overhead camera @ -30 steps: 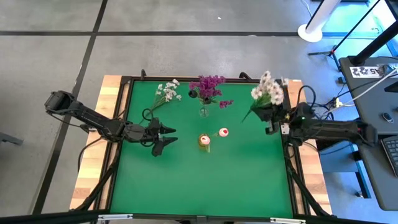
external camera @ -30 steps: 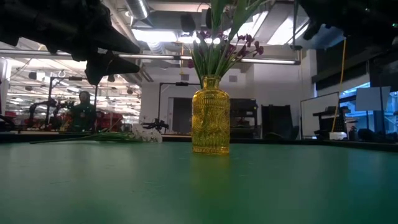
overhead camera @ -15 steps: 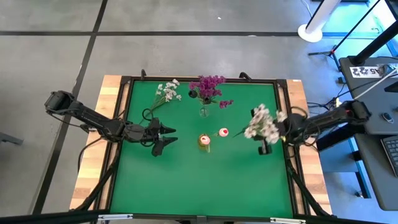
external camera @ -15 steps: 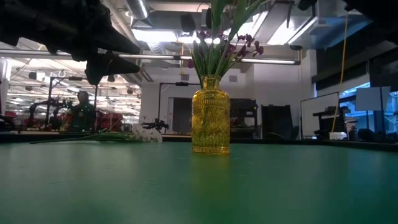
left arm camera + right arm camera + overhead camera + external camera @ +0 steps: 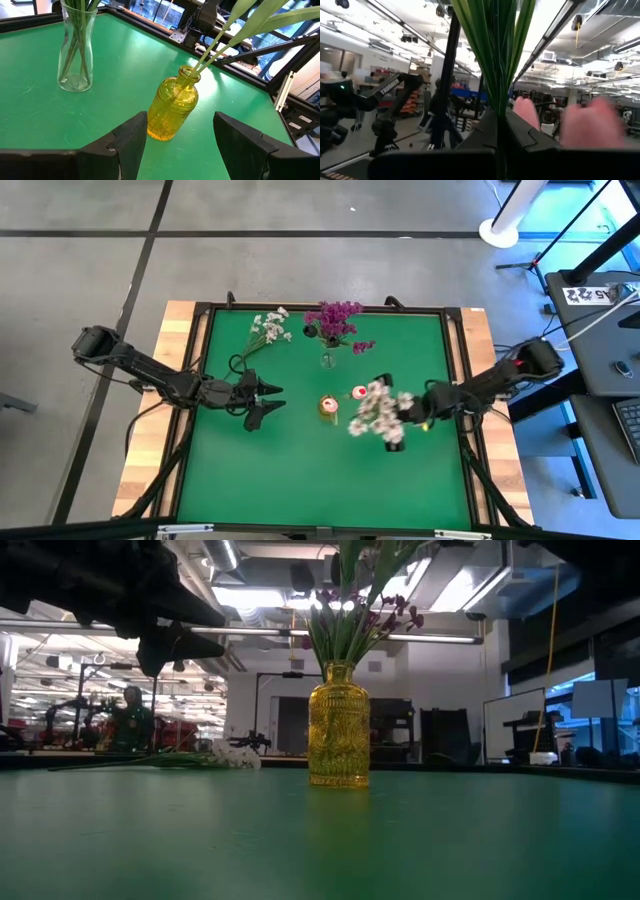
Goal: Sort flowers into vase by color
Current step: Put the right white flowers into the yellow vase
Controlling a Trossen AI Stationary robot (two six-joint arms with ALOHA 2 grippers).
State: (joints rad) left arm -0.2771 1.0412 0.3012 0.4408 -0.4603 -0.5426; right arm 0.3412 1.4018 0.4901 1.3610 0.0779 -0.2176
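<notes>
Green surface (image 5: 300, 470) framed in black, both arms reaching in from opposite sides

Right arm extends from the right edge toward the middle; right gripper (image 5: 395, 442) sits just right of the yellow vase, its fingers clamped on the stems of a bunch of pale pink flowers (image 5: 376, 412). The blossoms stand above the surface beside the pink buds already in the yellow vase. In the right wrist view the green stems (image 5: 492, 55) rise straight up from between the closed fingers, with blurred pink buds (image 5: 592, 125) at the side

Left arm comes in from the left edge; left gripper (image 5: 262, 402) hovers left of the yellow vase, fingers spread wide apart and holding nothing. The left wrist view shows both dark fingers (image 5: 130, 140) flanking the yellow vase (image 5: 174, 106) with clear space between them

Clear glass vase (image 5: 76, 47) stands toward the far edge at the middle, holding the magenta-purple sprigs (image 5: 335, 318); only the stems show in the left wrist view

Yellow vase (image 5: 329, 406) sits near the centre, in front of the clear vase and well apart from it; green stems and leaves stick out of its neck. Low view shows it upright (image 5: 338, 725)

White sprigs (image 5: 268, 328) lie flat on the surface near the far left corner, left of the clear vase, apart from both grippers
</notes>
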